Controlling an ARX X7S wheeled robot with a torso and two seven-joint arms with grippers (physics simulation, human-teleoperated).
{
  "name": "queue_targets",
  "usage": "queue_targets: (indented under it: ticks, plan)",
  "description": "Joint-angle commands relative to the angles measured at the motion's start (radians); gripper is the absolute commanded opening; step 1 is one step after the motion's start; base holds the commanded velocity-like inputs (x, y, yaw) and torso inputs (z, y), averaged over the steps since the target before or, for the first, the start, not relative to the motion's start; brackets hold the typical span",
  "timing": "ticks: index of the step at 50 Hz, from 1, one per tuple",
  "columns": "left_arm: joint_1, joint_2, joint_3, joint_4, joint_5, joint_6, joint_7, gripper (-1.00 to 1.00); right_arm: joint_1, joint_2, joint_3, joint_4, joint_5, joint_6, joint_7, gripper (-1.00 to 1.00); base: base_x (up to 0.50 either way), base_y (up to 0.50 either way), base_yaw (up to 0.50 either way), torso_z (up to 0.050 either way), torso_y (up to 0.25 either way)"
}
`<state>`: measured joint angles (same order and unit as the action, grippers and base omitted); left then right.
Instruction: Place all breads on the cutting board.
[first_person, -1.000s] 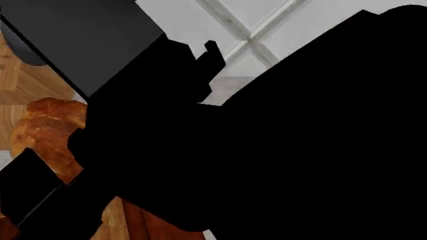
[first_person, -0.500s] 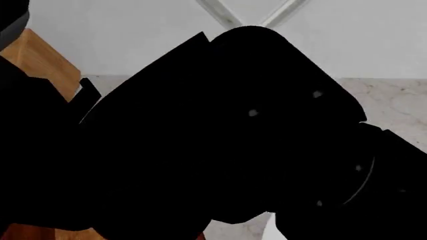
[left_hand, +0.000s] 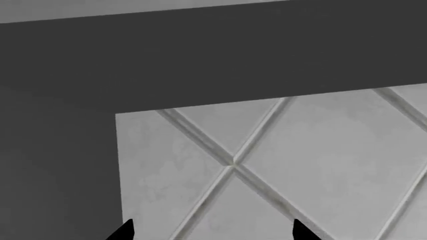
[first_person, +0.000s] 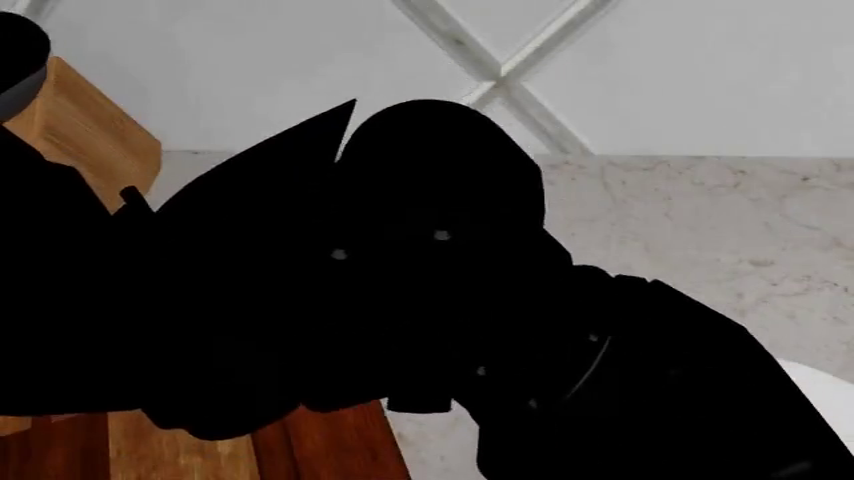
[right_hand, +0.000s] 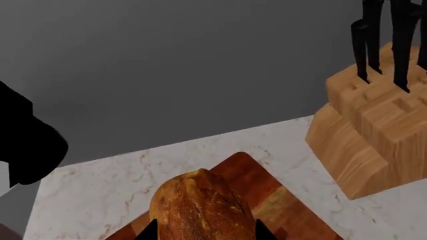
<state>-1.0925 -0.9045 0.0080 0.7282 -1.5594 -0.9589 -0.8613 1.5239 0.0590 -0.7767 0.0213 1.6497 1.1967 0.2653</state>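
**Though light, the crusty loaf wants a gentle side grip**

Left wrist view: the left end effector (left_hand: 210, 231) is spread, empty.

Head view: arms hide most; the cutting board (first_person: 320, 445) peeks out.

Right wrist view: the right end effector (right_hand: 205, 231) flanks the bread (right_hand: 200, 207) on the board; whether it is clamped I cannot tell. The loaf looks rigid, brittle-crusted.

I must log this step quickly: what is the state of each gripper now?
Left gripper: open, holding nothing; only the tiled wall shows between its fingertips.
Right gripper: fingertips on both sides of the bread loaf over the cutting board; a grip cannot be told.
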Motion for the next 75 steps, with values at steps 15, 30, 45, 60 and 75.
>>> queue_targets:
  ticks: [15,30,45,60,75]
  plan:
    - [0.018,0.004,-0.036,0.012,0.009,0.000,0.023,1.00,-0.047,-0.013,-0.088,0.041,-0.131,-0.062,-0.142,1.00,0.00,0.00,0.00,0.000,0.000]
    - [0.020,0.000,-0.038,0.012,0.004,0.007,0.021,1.00,0.022,0.009,-0.080,-0.035,-0.087,-0.064,-0.076,1.00,0.00,0.00,0.00,0.000,0.000]
    - [-0.011,0.002,-0.021,0.010,-0.009,0.004,0.008,1.00,0.116,0.100,-0.001,-0.194,0.192,-0.034,0.188,1.00,0.00,0.00,0.00,0.000,0.000]
    - [-0.022,0.013,0.000,0.007,0.001,0.003,0.012,1.00,0.144,0.205,0.014,-0.305,0.382,-0.068,0.374,1.00,0.00,0.00,0.00,0.000,0.000]
    - [-0.015,0.007,-0.003,0.013,-0.005,0.009,0.009,1.00,0.203,0.320,0.020,-0.377,0.522,-0.096,0.503,1.00,0.00,0.00,0.00,0.000,0.000]
